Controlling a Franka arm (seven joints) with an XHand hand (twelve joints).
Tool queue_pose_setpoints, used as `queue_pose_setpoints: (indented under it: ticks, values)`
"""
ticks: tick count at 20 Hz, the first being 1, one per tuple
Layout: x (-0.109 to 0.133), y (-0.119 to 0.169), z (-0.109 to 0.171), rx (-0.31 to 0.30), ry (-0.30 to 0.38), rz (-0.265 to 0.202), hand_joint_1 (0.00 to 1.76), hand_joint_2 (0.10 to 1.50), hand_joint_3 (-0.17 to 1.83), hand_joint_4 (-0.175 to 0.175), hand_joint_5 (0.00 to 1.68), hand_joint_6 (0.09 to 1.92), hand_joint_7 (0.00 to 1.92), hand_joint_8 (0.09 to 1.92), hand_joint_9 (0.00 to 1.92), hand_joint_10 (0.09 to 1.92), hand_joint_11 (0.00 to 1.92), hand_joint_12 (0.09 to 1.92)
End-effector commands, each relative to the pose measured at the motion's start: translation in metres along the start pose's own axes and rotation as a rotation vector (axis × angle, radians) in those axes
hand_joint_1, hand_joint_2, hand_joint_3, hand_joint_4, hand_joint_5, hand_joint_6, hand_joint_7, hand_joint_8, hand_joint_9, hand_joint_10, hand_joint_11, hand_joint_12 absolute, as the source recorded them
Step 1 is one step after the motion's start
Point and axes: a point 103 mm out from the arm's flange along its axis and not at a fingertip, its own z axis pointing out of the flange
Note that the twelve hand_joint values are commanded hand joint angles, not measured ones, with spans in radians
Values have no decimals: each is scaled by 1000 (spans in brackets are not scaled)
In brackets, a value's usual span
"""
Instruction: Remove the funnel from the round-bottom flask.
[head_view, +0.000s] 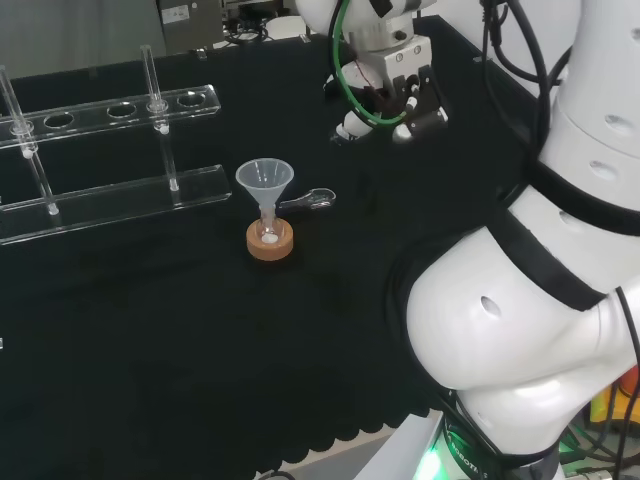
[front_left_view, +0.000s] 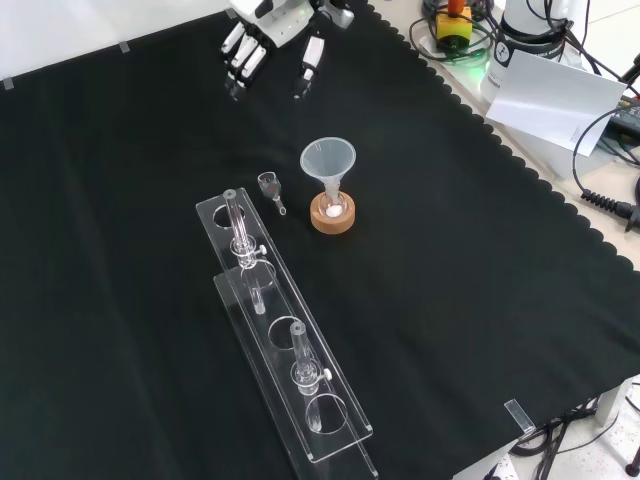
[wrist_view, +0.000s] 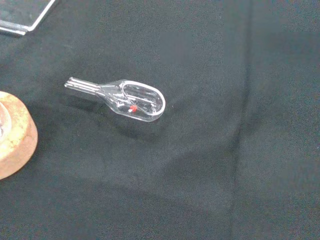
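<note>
A clear funnel (head_view: 264, 181) stands upright with its stem down in the neck of a small clear flask (head_view: 270, 234). The flask sits in a cork ring (head_view: 271, 243) on the black cloth near the middle of the table; something white lies at its bottom.

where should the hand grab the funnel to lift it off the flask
Probably at the wide cone of the funnel, coming from above. It stands upright with its stem in the flask on the cork ring, and the open hand hangs apart from it.
</note>
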Motion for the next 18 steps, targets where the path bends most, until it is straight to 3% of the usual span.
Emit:
queue_pose_setpoints:
  ticks: [1,9,18]
  values:
    - [15,-16,-13,5,-11,-6,696,1038,-175,-53,261,87,188,675,666,87,242,1341]
    - [46,-20,-30,-8,-5,-69,686,1030,-175,-56,269,87,259,696,727,87,271,1350]
    - [78,-11,-35,73,49,-117,548,976,-174,-58,236,87,221,674,709,87,315,1350]
